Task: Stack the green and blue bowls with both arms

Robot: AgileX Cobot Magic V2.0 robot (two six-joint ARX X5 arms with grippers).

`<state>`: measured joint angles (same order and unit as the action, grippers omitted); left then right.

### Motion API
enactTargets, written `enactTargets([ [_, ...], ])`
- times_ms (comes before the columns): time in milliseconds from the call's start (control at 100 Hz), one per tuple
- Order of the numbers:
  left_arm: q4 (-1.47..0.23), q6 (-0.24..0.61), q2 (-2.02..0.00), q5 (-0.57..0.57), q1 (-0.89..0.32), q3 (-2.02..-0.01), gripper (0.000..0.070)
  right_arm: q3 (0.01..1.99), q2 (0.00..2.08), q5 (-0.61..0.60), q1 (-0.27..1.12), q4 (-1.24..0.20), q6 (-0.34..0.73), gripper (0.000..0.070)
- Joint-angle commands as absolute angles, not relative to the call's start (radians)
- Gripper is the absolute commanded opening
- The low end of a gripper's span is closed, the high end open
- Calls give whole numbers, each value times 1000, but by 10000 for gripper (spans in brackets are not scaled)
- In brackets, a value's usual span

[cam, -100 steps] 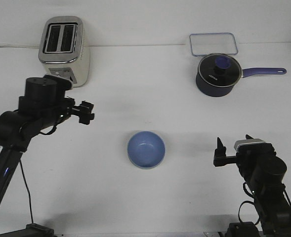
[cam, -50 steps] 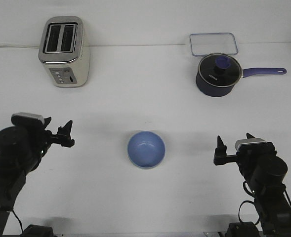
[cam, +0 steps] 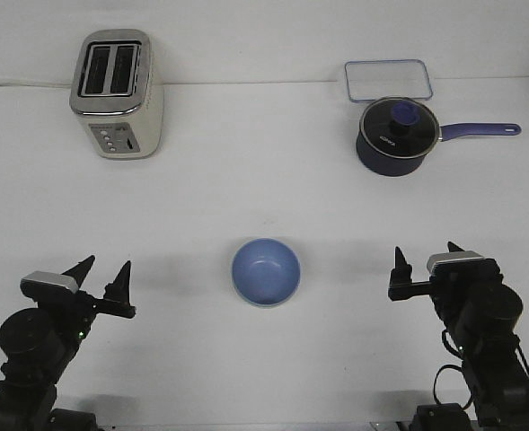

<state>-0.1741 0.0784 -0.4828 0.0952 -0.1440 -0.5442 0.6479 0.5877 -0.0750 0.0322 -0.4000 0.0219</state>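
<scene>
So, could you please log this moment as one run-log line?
left hand: open, empty | right hand: open, empty | blue bowl: centre, untouched | green bowl: not discernible

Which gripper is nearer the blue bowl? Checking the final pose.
Roughly equal, right gripper marginally nearer. It sits to the right of the blue bowl; the left gripper sits to its left.

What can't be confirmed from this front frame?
- Green bowl: only the blue bowl shows; whether the green one sits beneath it is hidden.
- Saucepan contents: covered by its lid.
- Toaster button labels: too small.
- Right gripper: far finger partly behind the wrist block.
</scene>
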Motion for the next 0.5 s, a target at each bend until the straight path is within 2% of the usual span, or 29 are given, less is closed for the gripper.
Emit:
enactTargets([
  [0,-163,92,-479,92,-144,-556,462,653,590,-75,34,-389,10,654],
  [110,-163,91,-463,93,-144,-556,461,653,590,-74,34,-389,10,634],
  [160,-163,91,-459,93,-144,-556,457,653,590,-74,34,-389,10,575],
  [200,-165,91,-456,93,-144,-556,437,653,590,-74,34,-389,10,501],
  [260,-167,91,-456,93,-144,-556,316,653,590,-74,34,-389,10,367],
  [370,-180,91,-456,93,-144,-556,0,653,590,-74,34,-389,10,116],
  [420,-186,91,-456,93,-144,-556,9,653,590,-74,34,-389,10,5],
  [490,-194,91,-456,93,-144,-556,9,653,590,-74,34,-389,10,0],
])
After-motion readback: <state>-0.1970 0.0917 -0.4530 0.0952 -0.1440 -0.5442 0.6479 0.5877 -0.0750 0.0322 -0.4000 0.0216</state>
